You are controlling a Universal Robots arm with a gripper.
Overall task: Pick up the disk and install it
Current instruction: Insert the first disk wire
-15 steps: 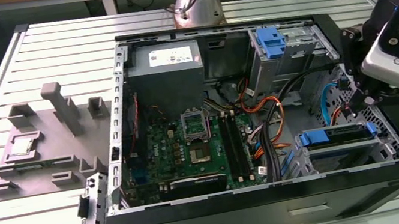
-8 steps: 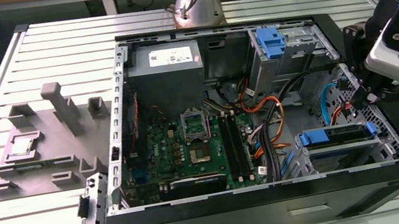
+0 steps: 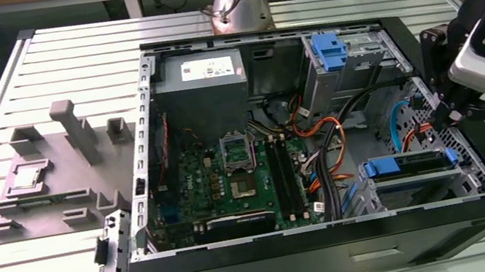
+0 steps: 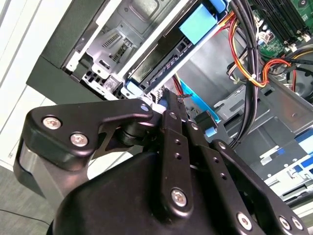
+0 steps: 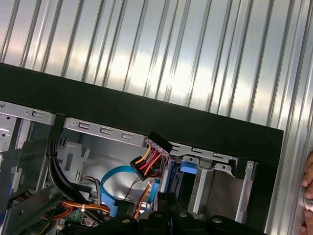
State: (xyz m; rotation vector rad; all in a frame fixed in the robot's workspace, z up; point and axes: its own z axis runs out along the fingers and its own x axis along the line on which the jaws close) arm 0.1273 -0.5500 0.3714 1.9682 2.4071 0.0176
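Here, disk [image 3: 420, 163] in drive bay [image 3: 410, 191], fingers [image 4: 172, 125] closed, empty, just beside it

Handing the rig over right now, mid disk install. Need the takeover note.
Pincer: shut, nothing visibly held, tip at the drive cage in the case corner on the exterior view's right.
Disk: lying in that cage on its blue rails, next to the pincer tip.
Done: disk looks picked up and placed in the cage.
Left: full seating can't be confirmed from these views.
Note: a person's hand is at the table beside the case.
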